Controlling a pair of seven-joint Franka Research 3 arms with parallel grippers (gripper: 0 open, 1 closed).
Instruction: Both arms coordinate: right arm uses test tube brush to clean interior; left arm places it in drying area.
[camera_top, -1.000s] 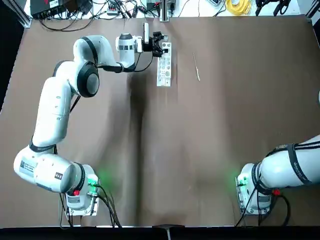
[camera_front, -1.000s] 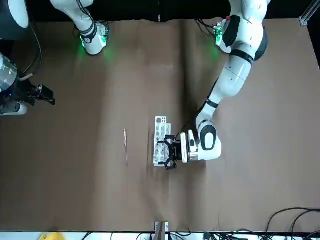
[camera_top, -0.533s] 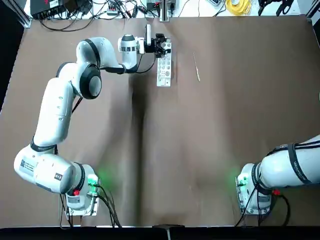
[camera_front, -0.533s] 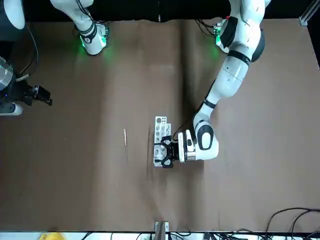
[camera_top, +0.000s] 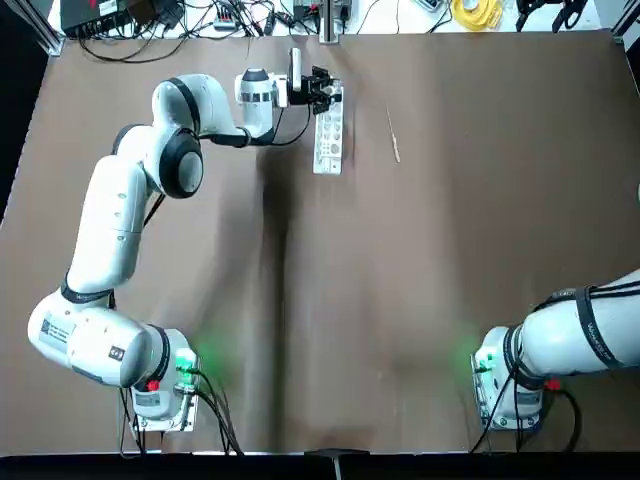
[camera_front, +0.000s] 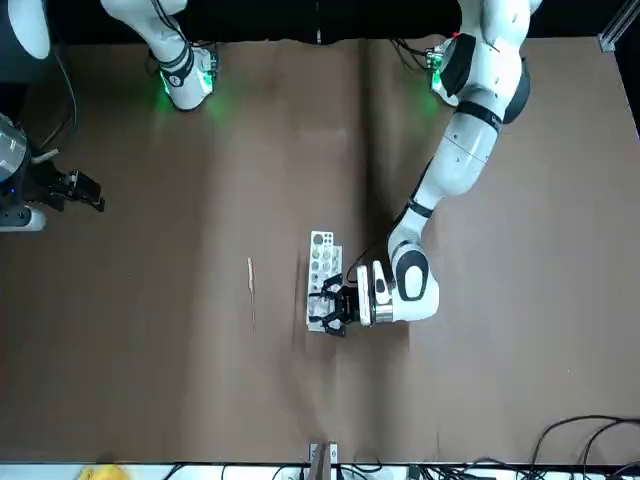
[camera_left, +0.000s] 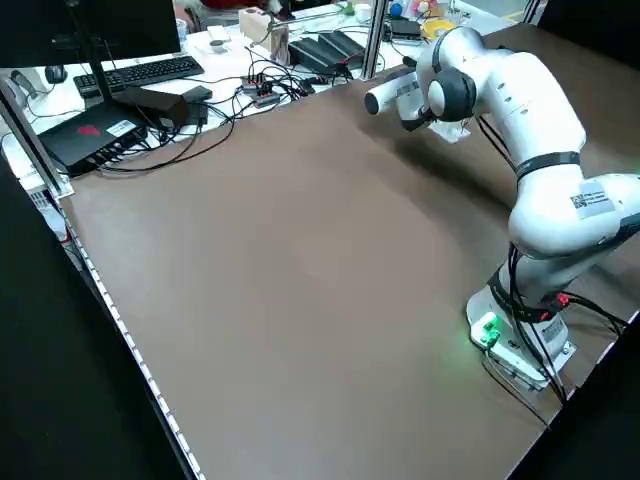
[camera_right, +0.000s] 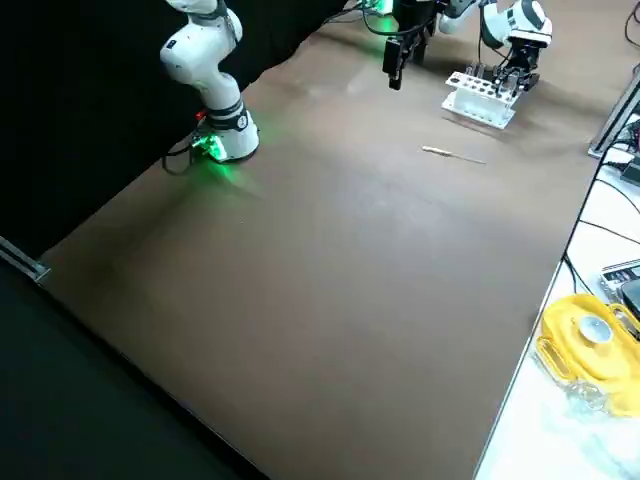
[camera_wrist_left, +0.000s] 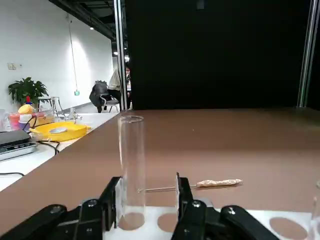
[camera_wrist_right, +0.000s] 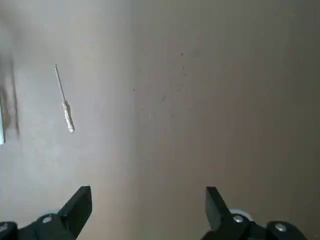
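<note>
Left end effector (camera_wrist_left: 147, 200) spread around upright test tube (camera_wrist_left: 131, 170) seated in drying rack (camera_top: 329, 130), grasp seemingly under way; brush (camera_top: 393, 134) on tabletop (camera_top: 400, 280), right end effector (camera_wrist_right: 148, 205) spread, idle.

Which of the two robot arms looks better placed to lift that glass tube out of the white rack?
The left. Its hand is already at the white rack, fingers either side of the upright glass tube. The right hand hangs open far off at the table's edge.

Brown table (camera_top: 400, 300) — rack (camera_top: 329, 140), brush (camera_top: 393, 133)
</note>
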